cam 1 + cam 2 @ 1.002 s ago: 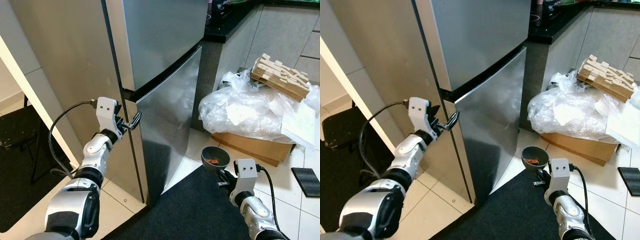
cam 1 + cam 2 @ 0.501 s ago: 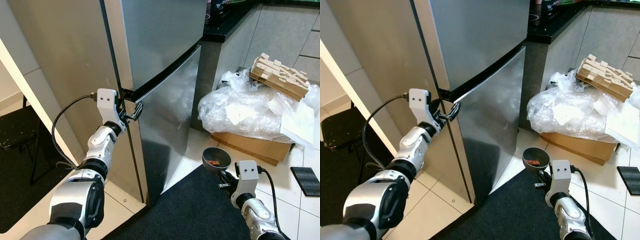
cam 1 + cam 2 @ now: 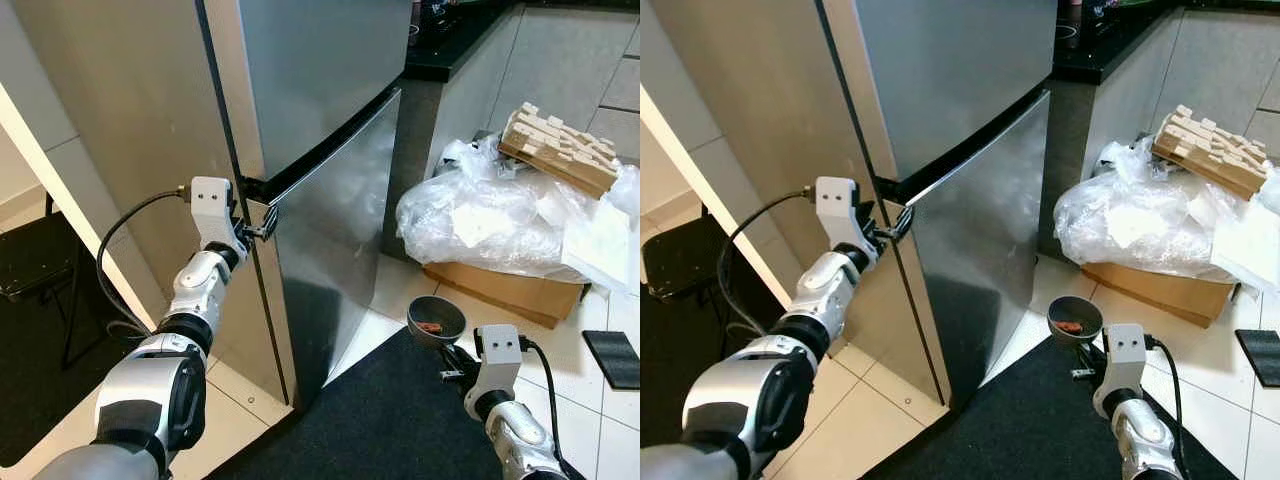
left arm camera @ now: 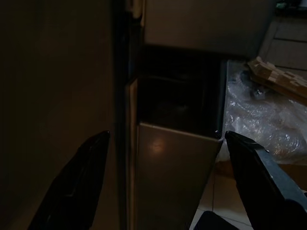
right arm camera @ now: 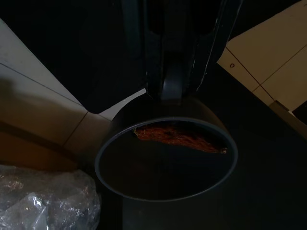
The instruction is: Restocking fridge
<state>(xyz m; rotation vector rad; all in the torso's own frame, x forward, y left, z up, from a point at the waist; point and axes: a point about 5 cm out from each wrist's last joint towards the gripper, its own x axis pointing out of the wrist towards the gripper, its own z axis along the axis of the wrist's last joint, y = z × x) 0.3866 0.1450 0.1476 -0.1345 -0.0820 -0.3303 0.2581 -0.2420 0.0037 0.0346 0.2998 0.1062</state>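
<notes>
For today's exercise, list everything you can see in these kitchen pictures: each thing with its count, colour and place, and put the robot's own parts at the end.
fridge: one, silver, ahead of the robot; lower door shut.
bowl: one, dark grey, held low over the floor; reddish-brown food lies in it.
plastic sheeting: one heap, clear, on the cardboard box.
cardboard box: one, brown, on the tiled floor by the cabinets.
wooden blocks: one stack, pale, atop the heap.
mat: one, black, on the floor before the fridge.
chair: one, black, beyond the wall.
left gripper: one, black, open, at the lower door's top corner.
right gripper: one, black, shut on the bowl.
</notes>
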